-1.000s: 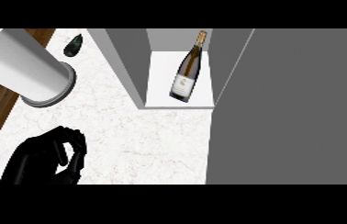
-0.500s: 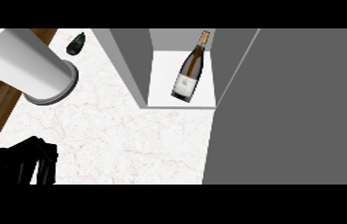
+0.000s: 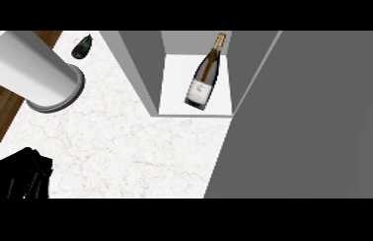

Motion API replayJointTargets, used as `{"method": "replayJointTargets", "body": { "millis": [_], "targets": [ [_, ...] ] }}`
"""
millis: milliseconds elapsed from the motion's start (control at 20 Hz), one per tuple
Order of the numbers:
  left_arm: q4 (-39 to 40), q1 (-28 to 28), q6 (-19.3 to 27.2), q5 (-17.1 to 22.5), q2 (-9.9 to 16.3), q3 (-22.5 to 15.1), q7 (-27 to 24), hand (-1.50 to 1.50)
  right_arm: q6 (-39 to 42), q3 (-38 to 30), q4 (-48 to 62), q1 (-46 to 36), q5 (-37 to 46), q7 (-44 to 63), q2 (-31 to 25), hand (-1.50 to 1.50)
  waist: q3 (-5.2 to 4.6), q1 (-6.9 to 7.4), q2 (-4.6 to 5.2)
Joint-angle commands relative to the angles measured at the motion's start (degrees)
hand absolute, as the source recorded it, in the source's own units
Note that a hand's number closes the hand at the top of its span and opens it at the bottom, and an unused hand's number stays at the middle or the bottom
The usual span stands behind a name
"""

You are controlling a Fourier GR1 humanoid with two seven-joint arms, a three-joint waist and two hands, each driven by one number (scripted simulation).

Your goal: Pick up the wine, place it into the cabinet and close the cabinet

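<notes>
One wine bottle (image 3: pixel 203 82) lies tilted on the white floor inside the open cabinet (image 3: pixel 142 62), with its gold top pointing to the back and nothing else in there with it. Beside the cabinet, on the marble tabletop (image 3: pixel 138 151), stand a big grey round can (image 3: pixel 36 72) and a small dark thing (image 3: pixel 82 46) near the far edge. Only the left robot hand (image 3: pixel 23 178) shows, low in the corner and holding nothing, and I cannot tell if its fingers are wide or curled.
</notes>
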Motion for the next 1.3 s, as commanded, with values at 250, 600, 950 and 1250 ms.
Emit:
{"method": "replayJointTargets", "body": {
  "millis": [250,600,950,1250],
  "targets": [
    [-0.9,8.2,-7.0,-1.7,-1.3,4.2,-3.6,1.50,-11.5,3.0,5.5,-21.3,2.2,12.6,12.9,1.50,0.02,0.34,-0.11],
    [-4.1,5.6,-5.0,-2.2,-3.5,5.1,1.9,1.50,-23.1,4.1,21.0,-36.4,-0.5,5.1,13.1,1.50,0.05,0.41,-0.01],
    [-2.5,-1.0,-6.5,1.0,-2.8,9.0,8.5,1.50,-24.5,1.7,33.6,-43.6,-5.2,-2.3,13.2,1.50,0.08,0.12,0.15],
    [0.6,1.2,-8.7,-2.8,-6.5,9.5,5.4,1.50,-23.8,-3.8,37.1,-43.6,-8.4,-1.0,13.2,1.50,0.08,-0.37,0.06]
  ]
}}
